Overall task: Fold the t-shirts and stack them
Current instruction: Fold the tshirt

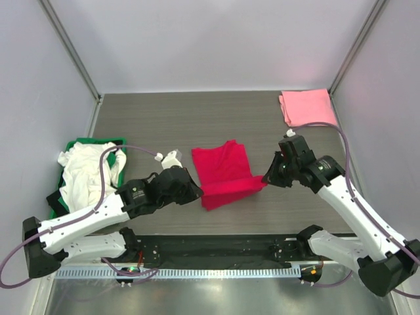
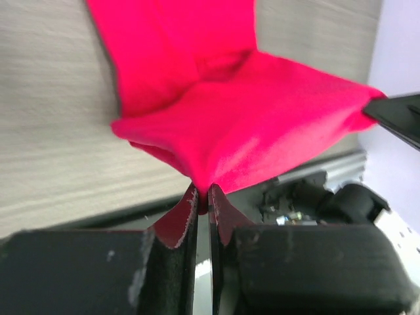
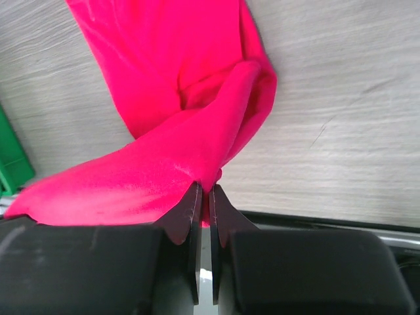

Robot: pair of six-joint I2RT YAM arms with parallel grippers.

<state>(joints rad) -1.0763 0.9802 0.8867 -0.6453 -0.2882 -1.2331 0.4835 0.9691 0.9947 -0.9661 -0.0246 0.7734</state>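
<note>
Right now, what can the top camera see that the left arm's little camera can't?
Only the top camera shows the folded pink t-shirt at the far right corner, and the white t-shirt heaped in the green crate. Only the left wrist camera shows, up close, the left tool shut tight on a corner of the red t-shirt, lifting it. Both show the red t-shirt and the left tool.

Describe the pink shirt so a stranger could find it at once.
Start at the dark table and go to its far right corner. The light pink t-shirt lies there folded flat, unlike the red t-shirt half lifted mid-table or the white t-shirt heaped in the green crate at left.
</note>
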